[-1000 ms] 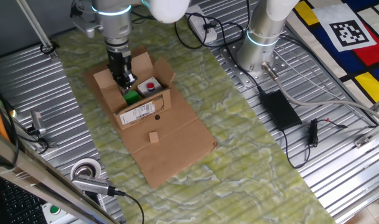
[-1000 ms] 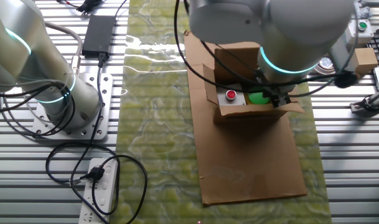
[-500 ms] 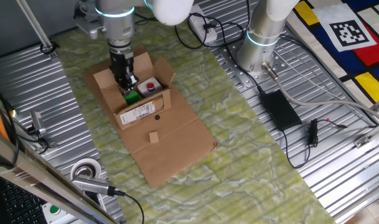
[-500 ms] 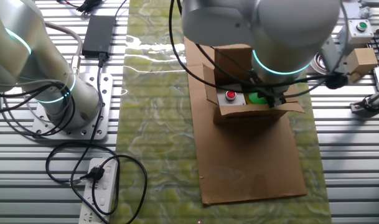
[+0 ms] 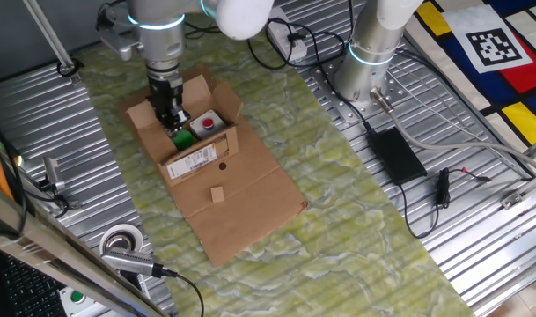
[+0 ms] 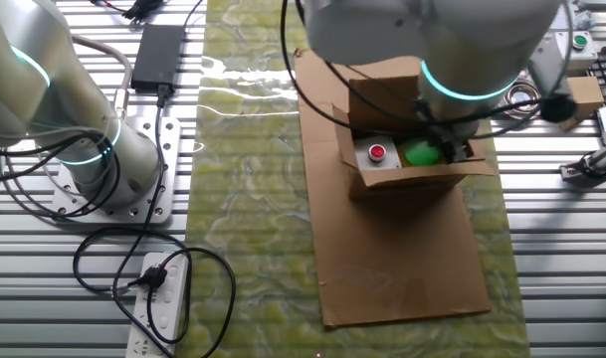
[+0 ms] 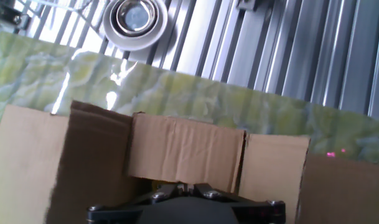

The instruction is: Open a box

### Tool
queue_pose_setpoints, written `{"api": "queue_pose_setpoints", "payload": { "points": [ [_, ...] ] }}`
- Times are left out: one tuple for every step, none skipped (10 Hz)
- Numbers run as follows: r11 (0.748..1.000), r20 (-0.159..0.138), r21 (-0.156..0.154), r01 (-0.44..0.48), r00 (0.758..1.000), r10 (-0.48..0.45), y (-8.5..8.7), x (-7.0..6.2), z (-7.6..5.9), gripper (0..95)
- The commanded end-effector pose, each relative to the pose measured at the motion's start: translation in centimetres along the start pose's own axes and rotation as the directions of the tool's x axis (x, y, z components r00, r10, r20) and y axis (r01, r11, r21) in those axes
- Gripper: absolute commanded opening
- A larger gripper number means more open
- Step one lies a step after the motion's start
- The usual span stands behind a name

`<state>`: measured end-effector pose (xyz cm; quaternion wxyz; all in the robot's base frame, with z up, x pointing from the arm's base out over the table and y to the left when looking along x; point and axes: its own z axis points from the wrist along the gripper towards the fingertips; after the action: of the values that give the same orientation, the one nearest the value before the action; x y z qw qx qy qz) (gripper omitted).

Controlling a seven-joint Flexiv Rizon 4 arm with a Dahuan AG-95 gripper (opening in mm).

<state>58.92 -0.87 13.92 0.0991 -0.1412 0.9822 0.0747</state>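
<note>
Hand view hides the pincer [image 5: 172,121] tips, grip unclear; all box [image 5: 194,141] flaps but one already spread, task nearly done.

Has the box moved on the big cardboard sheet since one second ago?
Yes. The box slid a little toward the left edge of the cardboard sheet in one fixed view, with the gripper at its flaps.

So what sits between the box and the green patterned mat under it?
A large flat cardboard sheet. In one fixed view the box stands on that sheet, and the sheet lies on the mat. The other fixed view shows the same stacking.
</note>
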Motion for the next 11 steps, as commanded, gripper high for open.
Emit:
{"api": "queue_pose_setpoints", "payload": {
  "points": [
    [1.000,-0.005,-0.003,-0.001,1.000,0.001,0.0,-0.6,-0.6,0.0],
    [1.000,-0.008,-0.006,-0.003,1.000,0.003,0.1,-0.9,-1.0,0.0],
    [1.000,-0.012,-0.006,-0.004,1.000,0.004,0.1,-1.8,-1.4,0.0],
    [1.000,-0.012,-0.007,-0.008,1.000,0.008,0.2,-2.4,-1.6,0.0],
    [1.000,-0.014,-0.007,-0.009,1.000,0.009,0.3,-2.9,-1.8,0.0],
    [1.000,-0.018,-0.007,-0.014,1.000,0.014,0.4,-3.6,-2.0,0.0],
    [1.000,-0.024,-0.005,-0.020,1.000,0.020,0.7,-5.1,-2.5,0.0],
    [1.000,-0.027,-0.001,-0.017,0.999,0.017,0.8,-5.5,-2.7,0.0],
    [1.000,-0.032,0.009,-0.005,0.999,0.005,1.0,-6.2,-2.9,0.0],
    [1.000,-0.036,0.014,0.001,0.999,-0.001,1.1,-6.5,-2.9,0.0],
    [1.000,-0.039,0.025,0.011,0.999,-0.010,1.1,-6.8,-2.7,0.0]
  ]
}}
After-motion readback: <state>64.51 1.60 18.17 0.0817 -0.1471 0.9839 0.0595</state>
